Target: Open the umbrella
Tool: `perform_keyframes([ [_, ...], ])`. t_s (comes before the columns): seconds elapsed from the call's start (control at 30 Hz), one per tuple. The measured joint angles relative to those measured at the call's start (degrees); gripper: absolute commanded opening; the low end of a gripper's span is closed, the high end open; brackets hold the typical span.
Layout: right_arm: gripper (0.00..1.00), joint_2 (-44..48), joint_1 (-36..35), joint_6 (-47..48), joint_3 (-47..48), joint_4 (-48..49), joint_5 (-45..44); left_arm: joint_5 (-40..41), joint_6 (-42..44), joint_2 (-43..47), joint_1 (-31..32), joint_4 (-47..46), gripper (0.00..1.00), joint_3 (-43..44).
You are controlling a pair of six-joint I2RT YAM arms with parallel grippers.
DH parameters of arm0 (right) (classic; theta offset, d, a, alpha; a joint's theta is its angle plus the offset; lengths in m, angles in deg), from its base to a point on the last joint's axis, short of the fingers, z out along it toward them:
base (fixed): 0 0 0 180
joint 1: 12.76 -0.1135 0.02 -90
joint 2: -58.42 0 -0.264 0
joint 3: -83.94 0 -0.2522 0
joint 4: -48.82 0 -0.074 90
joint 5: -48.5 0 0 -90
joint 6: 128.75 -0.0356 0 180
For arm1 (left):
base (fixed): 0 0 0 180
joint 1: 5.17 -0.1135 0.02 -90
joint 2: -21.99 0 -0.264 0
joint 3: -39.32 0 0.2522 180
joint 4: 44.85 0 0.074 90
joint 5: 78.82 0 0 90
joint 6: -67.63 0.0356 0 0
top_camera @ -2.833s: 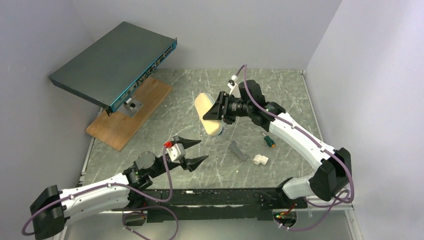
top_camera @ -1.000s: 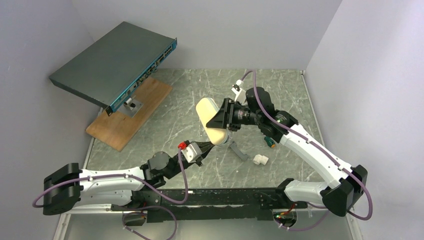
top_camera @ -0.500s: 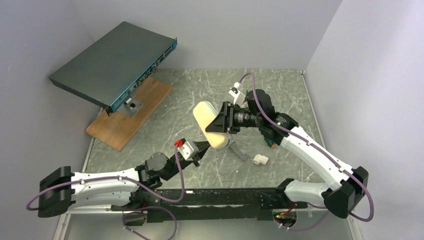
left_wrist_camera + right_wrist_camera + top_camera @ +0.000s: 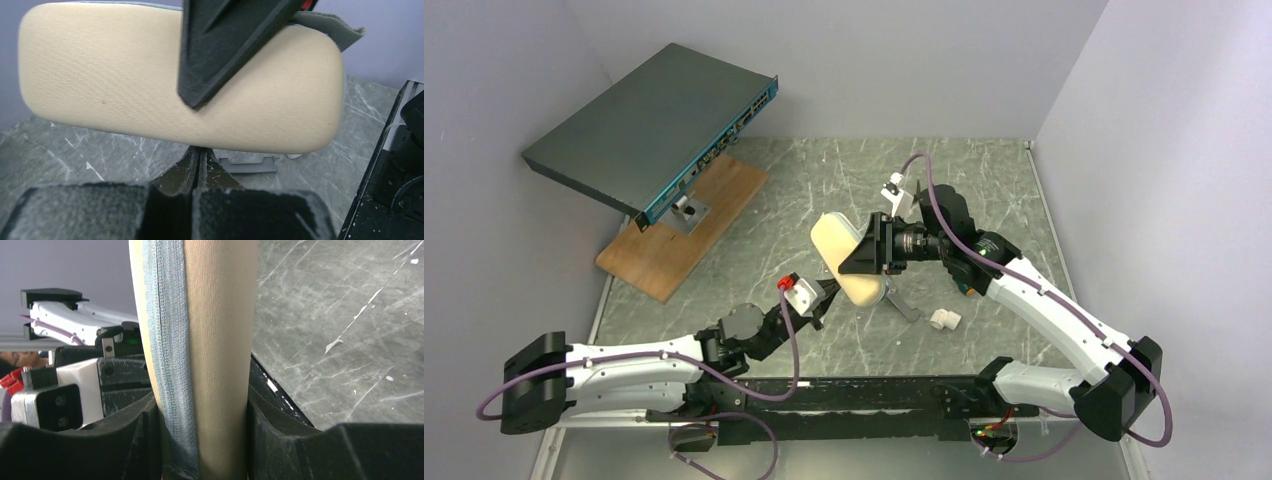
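The umbrella is not in view. A beige oblong case (image 4: 832, 238) hangs above the table, with my right gripper (image 4: 856, 262) shut across its middle. In the right wrist view the case (image 4: 220, 340) stands between the two pads, and a blue-grey zipper band (image 4: 167, 340) runs along its edge. My left gripper (image 4: 829, 292) is shut, its tips just under the case's near lower edge. In the left wrist view the closed tips (image 4: 198, 157) meet the underside of the case (image 4: 115, 85); whether they pinch anything there is hidden.
A dark network switch (image 4: 654, 125) leans on a stand over a wooden board (image 4: 686, 225) at the back left. A grey plastic clip (image 4: 904, 305) and a white pipe fitting (image 4: 944, 320) lie on the marble-patterned table (image 4: 804, 180), right of the case.
The left gripper, open earlier, has shut and moved right, up to the case's lower edge. The right arm has brought the case nearer, with only small shifts in the last second.
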State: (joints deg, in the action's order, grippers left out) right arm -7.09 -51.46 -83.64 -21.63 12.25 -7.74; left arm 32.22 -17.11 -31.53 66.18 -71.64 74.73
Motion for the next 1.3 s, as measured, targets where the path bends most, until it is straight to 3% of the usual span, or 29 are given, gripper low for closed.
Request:
perform_keyframes([
  [0.53, 0.0, 2.8, -1.0, 1.4, -2.2, -0.7, 5.2, 5.0, 6.3, 11.4, 0.2, 6.3, 0.0, -3.1],
  [0.97, 0.0, 2.9, -1.3, 2.4, -3.2, -2.5, 6.3, 8.1, 8.8, 12.6, -1.1, 6.0, 0.0, -5.3],
  [1.3, 0.0, 4.4, -1.2, 3.4, -4.3, -2.9, 6.2, 4.1, 9.4, 12.9, -5.1, 6.1, 0.0, -5.1],
])
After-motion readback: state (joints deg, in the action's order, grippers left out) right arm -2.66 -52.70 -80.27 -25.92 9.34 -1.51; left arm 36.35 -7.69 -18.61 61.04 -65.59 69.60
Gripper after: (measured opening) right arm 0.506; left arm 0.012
